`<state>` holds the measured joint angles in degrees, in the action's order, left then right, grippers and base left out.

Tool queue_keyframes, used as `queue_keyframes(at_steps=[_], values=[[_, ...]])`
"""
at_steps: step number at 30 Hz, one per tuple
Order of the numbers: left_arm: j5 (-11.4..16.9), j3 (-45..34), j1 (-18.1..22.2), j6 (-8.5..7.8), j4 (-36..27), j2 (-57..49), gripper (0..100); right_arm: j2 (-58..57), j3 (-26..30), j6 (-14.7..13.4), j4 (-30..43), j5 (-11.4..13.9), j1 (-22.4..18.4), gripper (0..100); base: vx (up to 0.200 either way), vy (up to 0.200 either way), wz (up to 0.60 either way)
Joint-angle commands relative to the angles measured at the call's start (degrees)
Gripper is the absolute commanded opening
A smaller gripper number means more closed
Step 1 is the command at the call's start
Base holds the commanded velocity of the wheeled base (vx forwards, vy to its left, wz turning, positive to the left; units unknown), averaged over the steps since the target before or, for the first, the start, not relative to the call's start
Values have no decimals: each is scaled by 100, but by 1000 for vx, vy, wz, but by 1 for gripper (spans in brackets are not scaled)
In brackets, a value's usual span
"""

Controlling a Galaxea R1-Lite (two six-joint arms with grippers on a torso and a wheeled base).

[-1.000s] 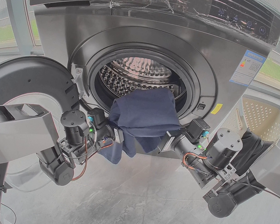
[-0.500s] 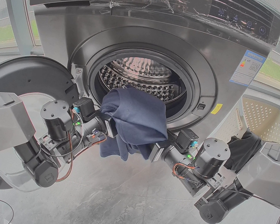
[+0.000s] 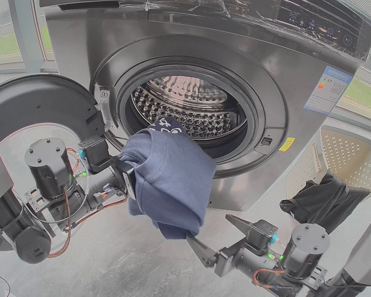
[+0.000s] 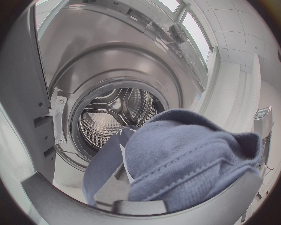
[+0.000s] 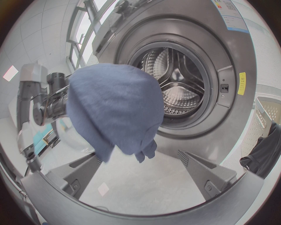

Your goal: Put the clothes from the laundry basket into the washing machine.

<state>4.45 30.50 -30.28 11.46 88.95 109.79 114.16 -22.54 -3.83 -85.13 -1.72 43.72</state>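
Loading was underway: left gripper (image 3: 129, 183) clenched the navy blue fabric garment (image 3: 173, 177) before the grey metal washing machine (image 3: 270, 90); right gripper (image 3: 218, 237) gaped empty. Next needed: a thrust into the drum (image 3: 190, 93)

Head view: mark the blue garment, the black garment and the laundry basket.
blue garment (image 3: 169, 176), head view, middle of the draped cloth.
black garment (image 3: 326, 203), head view, fold hanging over the basket's edge.
laundry basket (image 3: 352, 156), head view, perforated inner wall.
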Motion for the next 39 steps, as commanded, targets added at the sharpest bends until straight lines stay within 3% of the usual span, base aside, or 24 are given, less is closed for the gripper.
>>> queue_keyframes(at_steps=[1, 7, 10, 13, 17, 27, 39], values=[[109, -616, -118, -30, -1, -801, 0, -993, 953, 110, 14, 137, 234, 100, 0, 0, 0], [74, -739, -136, -47, -1, -748, 0, -1001, 1182, 58, -13, 146, 128, 100, 0, 0, 0], [118, -1064, -153, -47, -1, -757, 0, -922, 1217, 58, -13, 146, -126, 100, 0, 0, 0], [118, -1108, -118, -214, -1, -748, 0, -826, 1182, 75, -21, 146, -232, 100, 0, 0, 0], [118, -1152, -110, -311, -1, -748, 0, -834, 1147, 66, -30, 110, -346, 100, 0, 0, 0], [65, -1248, -127, -329, -10, -608, 0, -747, 892, 49, -30, 93, -900, 100, 0, 0, 0], [91, -1266, -153, -355, -1, -458, 0, -738, 874, 40, -21, 84, -821, 100, 50, 0, 0]])
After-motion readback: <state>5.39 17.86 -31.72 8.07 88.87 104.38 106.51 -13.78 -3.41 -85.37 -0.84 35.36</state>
